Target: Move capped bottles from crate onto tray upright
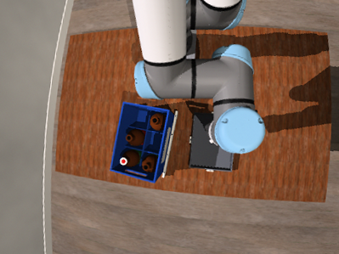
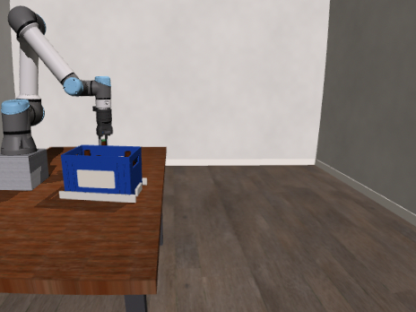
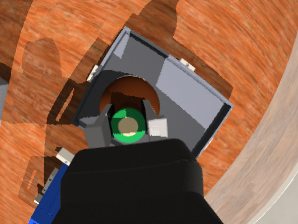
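Observation:
My gripper is shut on the neck of a brown bottle with a green cap and holds it upright. In the wrist view the bottle hangs over the dark grey tray, near the tray's left end. From overhead the arm's wrist hides the back right part of the tray and the held bottle. The blue crate stands left of the tray. It holds one bottle with a red and white cap in the front left cell and three open brown bottles.
The robot's base stands on the table at the far side. The table's front edge is close to the crate and the tray. In the side view the crate hides the tray and the bottle's lower part.

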`<state>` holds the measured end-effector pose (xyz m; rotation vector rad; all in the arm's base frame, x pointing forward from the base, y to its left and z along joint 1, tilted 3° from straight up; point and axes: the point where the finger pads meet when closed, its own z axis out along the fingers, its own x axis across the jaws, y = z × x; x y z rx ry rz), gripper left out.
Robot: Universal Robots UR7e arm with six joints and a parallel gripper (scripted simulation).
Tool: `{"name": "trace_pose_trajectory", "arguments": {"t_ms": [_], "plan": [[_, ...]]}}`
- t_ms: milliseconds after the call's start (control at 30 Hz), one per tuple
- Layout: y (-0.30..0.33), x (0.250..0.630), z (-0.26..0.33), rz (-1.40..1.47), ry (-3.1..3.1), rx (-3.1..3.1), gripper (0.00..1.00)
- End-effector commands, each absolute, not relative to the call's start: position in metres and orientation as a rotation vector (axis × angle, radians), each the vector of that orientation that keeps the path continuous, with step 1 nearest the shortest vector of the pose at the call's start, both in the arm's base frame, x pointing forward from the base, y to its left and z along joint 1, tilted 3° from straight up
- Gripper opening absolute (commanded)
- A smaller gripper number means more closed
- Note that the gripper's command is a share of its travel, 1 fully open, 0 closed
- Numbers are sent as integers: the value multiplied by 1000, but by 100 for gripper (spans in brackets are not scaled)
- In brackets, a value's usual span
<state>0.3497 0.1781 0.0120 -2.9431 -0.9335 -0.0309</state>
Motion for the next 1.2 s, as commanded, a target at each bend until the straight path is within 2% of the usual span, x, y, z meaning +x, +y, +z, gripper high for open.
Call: {"name": "trace_pose_trajectory", "arguments": {"t_ms": [0,200,233,1167], "plan": [[178,350,12,-33,-934,-2943,0],[178,350,12,-33,-934,-2943,0],[178,350,12,-33,-934,-2943,100],[178,350,12,-33,-934,-2943,100]]}}
